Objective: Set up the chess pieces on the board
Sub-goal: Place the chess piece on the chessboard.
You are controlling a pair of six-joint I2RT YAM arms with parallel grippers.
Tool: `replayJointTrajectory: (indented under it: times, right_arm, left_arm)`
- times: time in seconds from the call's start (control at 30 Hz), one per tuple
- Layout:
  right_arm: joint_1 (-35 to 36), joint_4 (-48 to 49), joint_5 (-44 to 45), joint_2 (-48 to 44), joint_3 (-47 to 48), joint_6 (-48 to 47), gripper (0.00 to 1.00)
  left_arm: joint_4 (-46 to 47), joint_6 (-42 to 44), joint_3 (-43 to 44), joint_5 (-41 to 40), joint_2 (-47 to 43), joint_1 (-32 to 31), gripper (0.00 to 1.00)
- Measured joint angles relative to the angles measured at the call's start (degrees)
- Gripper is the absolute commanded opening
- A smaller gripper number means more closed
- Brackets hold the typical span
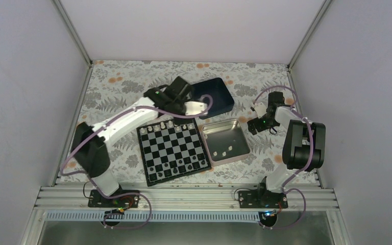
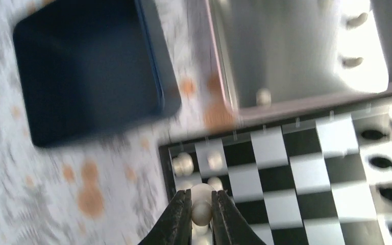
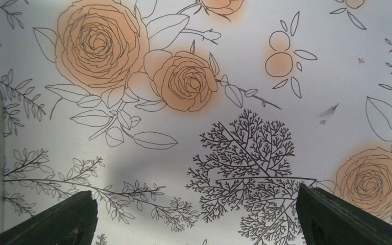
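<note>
The black-and-grey board [image 1: 172, 150] lies at the table's middle, with several cream-white pieces [image 1: 164, 125] along its far edge and black pieces [image 1: 176, 165] near its front edge. In the left wrist view my left gripper [image 2: 201, 206] is shut on a cream-white chess piece [image 2: 202, 205], above the board's corner [image 2: 286, 173], beside other white pieces [image 2: 184, 163]. A few white pieces [image 1: 224, 152] lie in the silver tin [image 1: 226, 141]. My right gripper [image 3: 196, 214] is open and empty over the floral cloth, to the right of the tin.
A dark blue square box [image 1: 213, 96] sits behind the board, also in the left wrist view [image 2: 89, 66]. The silver tin [image 2: 296, 46] lies right of the board. The floral tablecloth [image 3: 194, 102] covers the table, with walls on three sides.
</note>
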Motion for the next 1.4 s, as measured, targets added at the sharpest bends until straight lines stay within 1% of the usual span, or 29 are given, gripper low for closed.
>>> replayJointTrajectory:
  times: [0.13,0.2,0.33,0.43,0.53,0.67,0.83,1.17,1.4]
  right_arm:
    - [0.0,-0.3,0.0,0.0,0.0,0.0,1.0]
    - [0.0,-0.4,0.0,0.0,0.0,0.0,1.0]
    - [0.0,-0.4,0.0,0.0,0.0,0.0,1.0]
    - [0.0,-0.5,0.0,0.0,0.0,0.0,1.0]
    - [0.0,-0.5,0.0,0.0,0.0,0.0,1.0]
    - [0.0,-0.5,0.0,0.0,0.0,0.1,1.0]
    - [0.0,-0.5,0.0,0.1,0.0,0.1,1.0]
    - [0.0,-0.5,0.0,0.5,0.0,0.1,1.0]
    - [0.0,-0.5,0.0,0.5,0.0,0.1,1.0]
  left_arm:
    - [2.7,-0.9,-16.3,-2.2,-9.2,5.4,0.1]
    - [3.1,-1.1,-22.1,-2.5,-12.1,8.0,0.1]
    - [4.3,-1.2,-31.5,-2.5,-18.9,13.0,0.1]
    - [5.3,-1.0,-36.1,-2.4,-22.9,15.6,0.1]
    - [6.8,-0.5,-40.5,-1.5,-25.1,18.9,0.1]
    - [8.0,0.6,-44.2,-0.7,-25.9,23.2,0.1]
    - [10.5,2.1,-46.6,0.8,-26.0,26.8,0.1]
    - [15.0,4.0,-48.5,2.1,-21.2,30.1,0.1]
    - [17.0,5.0,-48.8,2.8,-19.7,32.0,0.1]
